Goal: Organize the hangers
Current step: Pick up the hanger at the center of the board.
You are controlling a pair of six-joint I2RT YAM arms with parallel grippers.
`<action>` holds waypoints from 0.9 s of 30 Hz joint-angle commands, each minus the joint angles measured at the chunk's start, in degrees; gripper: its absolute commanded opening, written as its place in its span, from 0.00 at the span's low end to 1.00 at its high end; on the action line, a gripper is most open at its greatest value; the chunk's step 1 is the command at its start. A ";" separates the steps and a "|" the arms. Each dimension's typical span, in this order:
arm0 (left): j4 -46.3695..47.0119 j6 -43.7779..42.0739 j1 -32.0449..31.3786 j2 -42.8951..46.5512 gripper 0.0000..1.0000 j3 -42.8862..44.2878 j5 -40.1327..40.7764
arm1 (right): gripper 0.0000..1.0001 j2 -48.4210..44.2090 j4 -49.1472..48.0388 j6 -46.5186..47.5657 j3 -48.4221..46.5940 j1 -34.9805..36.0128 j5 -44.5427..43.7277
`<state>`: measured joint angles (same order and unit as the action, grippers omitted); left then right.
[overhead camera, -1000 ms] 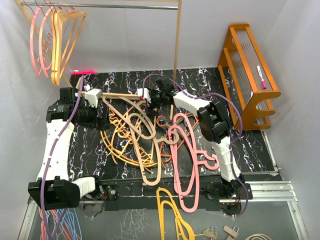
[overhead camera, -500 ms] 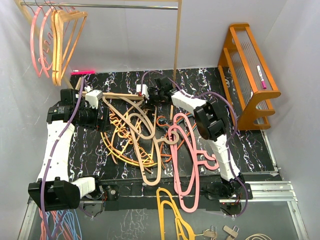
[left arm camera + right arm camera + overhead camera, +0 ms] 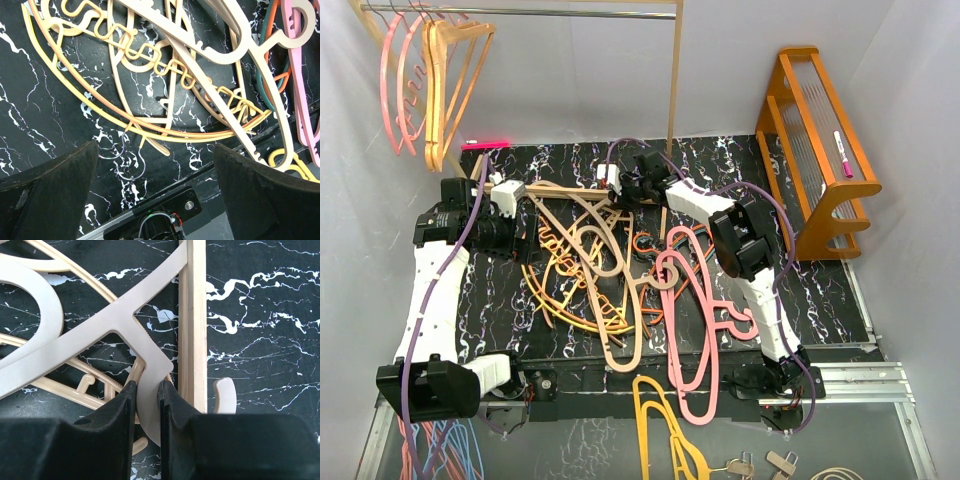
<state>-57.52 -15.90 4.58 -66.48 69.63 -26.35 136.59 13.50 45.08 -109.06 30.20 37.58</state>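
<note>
Black marbled table (image 3: 820, 290) beneath a far rail (image 3: 570, 12) already carrying several pink and orange hangers (image 3: 420, 90) at its left end; remaining hangers (image 3: 600, 280) heaped in a tangle at mid-table, between the two arms. Left gripper (image 3: 515, 200) hovering at the heap's left edge, fingers (image 3: 50, 195) wide apart and holding nothing, as a second ago. Right gripper (image 3: 623, 185) reached in to the heap's far edge, shifted slightly toward the far rail and, within the last second, brought from wide apart to nearly together, its fingers (image 3: 117, 415) now clamped on a rounded lobe of one pale tan hanger (image 3: 100, 325). Judged a completed grasp: one hanger singled out and ready for lifting clear, though overlapped by neighbours and likely to drag them. Gripped hanger lying flat, broad arm running from lower left to upper right across the wrist view, lobe pointing back toward the wrist, just beside a straight wooden bar (image 3: 193, 315). Long axis judged oblique to that bar; hook not identifiable, full outline lost in the heap overhead.
</note>
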 commanded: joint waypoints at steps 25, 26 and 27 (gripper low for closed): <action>-14.90 -0.82 -14.13 -1.75 0.97 10.08 18.62 | 0.08 -20.54 13.02 -29.04 6.38 15.60 -26.35; -14.80 -0.35 -14.94 -1.59 0.97 10.80 18.25 | 0.08 -19.07 16.17 -32.85 3.55 16.61 -29.46; -14.55 -0.02 -15.32 -1.18 0.97 11.74 16.91 | 0.08 -17.20 19.84 -36.29 -0.09 17.36 -32.44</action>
<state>-70.83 -18.83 -8.60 -68.16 78.32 -11.97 115.96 23.77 23.53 -99.15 45.47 17.76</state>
